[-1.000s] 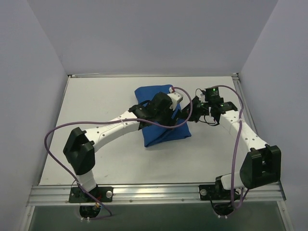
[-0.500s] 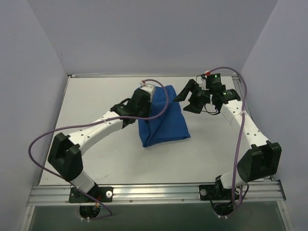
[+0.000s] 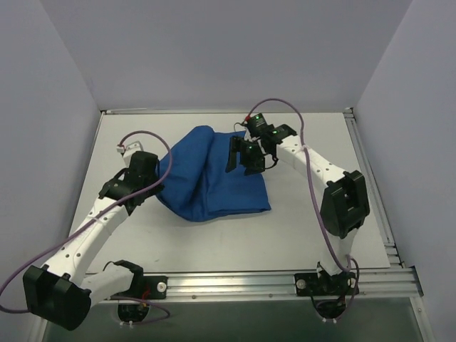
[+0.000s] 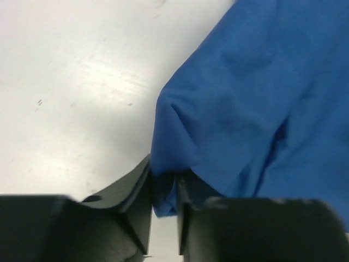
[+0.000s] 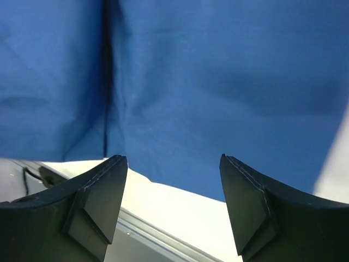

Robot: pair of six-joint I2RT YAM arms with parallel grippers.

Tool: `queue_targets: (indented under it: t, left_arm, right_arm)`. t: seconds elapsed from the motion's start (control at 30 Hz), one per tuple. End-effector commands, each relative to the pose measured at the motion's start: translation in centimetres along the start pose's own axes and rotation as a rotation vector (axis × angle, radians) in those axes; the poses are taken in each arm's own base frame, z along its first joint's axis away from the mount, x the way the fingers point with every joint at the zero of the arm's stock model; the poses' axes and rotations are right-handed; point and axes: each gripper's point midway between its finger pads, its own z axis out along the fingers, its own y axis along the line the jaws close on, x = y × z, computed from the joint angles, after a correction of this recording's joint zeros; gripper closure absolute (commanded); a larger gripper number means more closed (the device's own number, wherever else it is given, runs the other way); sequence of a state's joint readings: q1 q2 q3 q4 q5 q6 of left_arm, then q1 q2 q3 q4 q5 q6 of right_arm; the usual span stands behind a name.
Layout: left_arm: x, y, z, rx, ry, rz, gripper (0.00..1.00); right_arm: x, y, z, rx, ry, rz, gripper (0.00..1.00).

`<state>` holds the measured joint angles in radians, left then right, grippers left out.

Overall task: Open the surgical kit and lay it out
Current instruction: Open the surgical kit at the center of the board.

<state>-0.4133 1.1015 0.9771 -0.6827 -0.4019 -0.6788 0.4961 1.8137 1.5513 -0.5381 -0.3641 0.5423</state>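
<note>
The surgical kit shows as a blue cloth wrap (image 3: pixel 214 178), partly spread across the middle of the table. My left gripper (image 3: pixel 158 187) is at the wrap's left edge. In the left wrist view it (image 4: pixel 163 188) is shut on a bunched corner of the blue cloth (image 4: pixel 245 98), just above the white tabletop. My right gripper (image 3: pixel 239 155) hovers over the wrap's upper right part. Its jaws (image 5: pixel 172 161) stand wide open with nothing between them, and the blue cloth (image 5: pixel 218 82) lies flat below. What the wrap covers is hidden.
The white tabletop (image 3: pixel 313 221) is ringed by grey walls on three sides. An aluminium rail (image 3: pixel 228 286) runs along the near edge, by the arm bases. Purple cables loop off both arms; the left arm's forearm (image 3: pixel 92 231) stretches along the table's left side.
My left gripper closed on the cloth and drew a flap out to the left, widening the wrap. My right gripper stayed open and came in from the right over the wrap.
</note>
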Motion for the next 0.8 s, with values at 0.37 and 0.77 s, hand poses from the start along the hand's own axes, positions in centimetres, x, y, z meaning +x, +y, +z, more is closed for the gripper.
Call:
queue_targets:
  t: [0.37, 0.77]
  left_arm:
    - [-4.3, 8.0, -3.4, -0.28, -0.115, -0.032, 0.09]
    - [-2.8, 1.9, 2.4, -0.064, 0.081, 0.113, 0.18]
  right_arm:
    - [0.3, 5.9, 6.0, 0.204, -0.037, -0.253, 0.34]
    - [0.3, 4.9, 9.3, 0.333, -0.038, -0.297, 0.41]
